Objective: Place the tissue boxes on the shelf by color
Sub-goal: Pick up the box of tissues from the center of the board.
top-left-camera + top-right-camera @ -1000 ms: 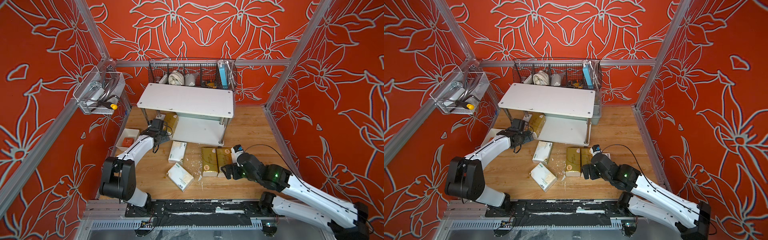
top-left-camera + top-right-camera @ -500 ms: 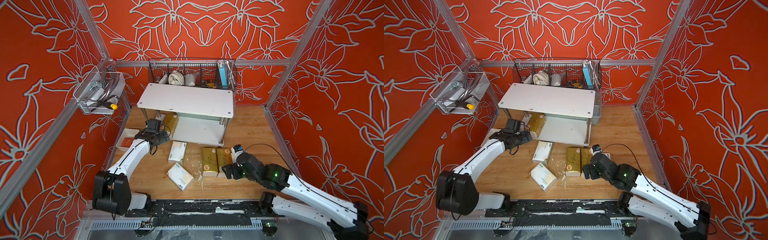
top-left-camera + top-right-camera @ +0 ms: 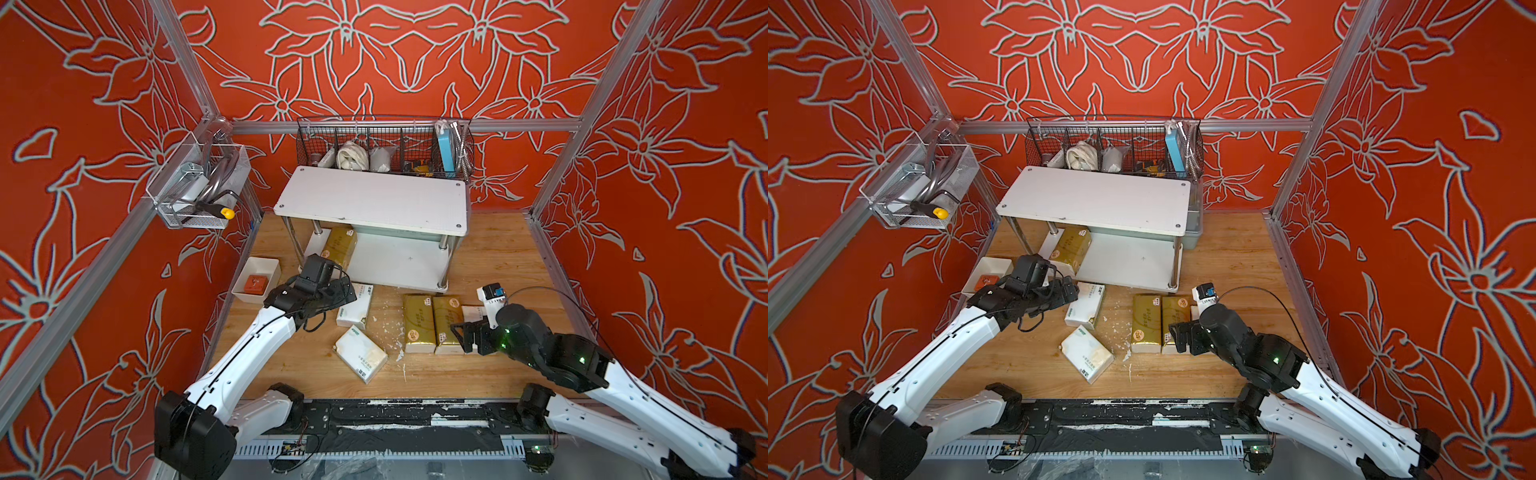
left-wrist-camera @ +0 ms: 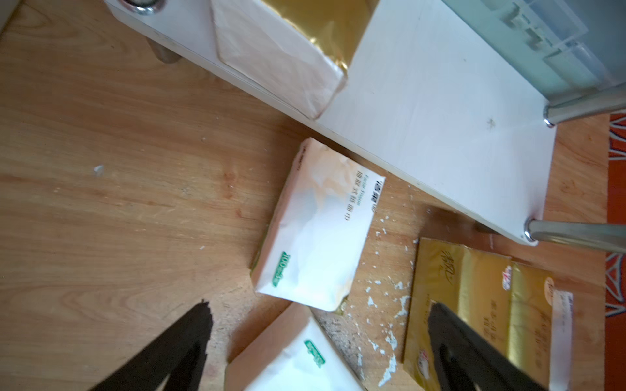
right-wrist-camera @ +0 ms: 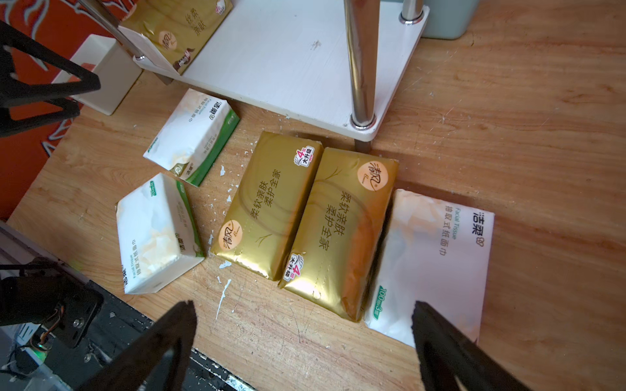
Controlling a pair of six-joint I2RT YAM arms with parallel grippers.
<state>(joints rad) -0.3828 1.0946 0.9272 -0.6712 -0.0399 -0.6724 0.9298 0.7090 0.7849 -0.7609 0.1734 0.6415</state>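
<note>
The shelf (image 3: 374,199) stands at the back, with one gold tissue box (image 3: 340,245) on its lower board (image 4: 423,111). Two gold boxes (image 5: 271,199) (image 5: 342,230) lie side by side on the wood in front of it. A white box (image 5: 437,257) lies beside them on the right, and two more white boxes (image 3: 355,305) (image 3: 360,353) lie further left. My left gripper (image 3: 345,291) hovers open over the white box nearest the shelf (image 4: 318,230), holding nothing. My right gripper (image 5: 303,304) stands open and holds nothing, high over the right side of the gold pair.
A small white tray with an orange block (image 3: 255,278) sits by the left wall. A black wire basket (image 3: 384,145) hangs behind the shelf, and a clear bin (image 3: 195,191) is fixed to the left wall. White flakes (image 3: 390,328) litter the wood.
My left gripper has drawn back from the shelf's lower board toward the front and right, leaving the gold box there. The right arm has barely moved.
</note>
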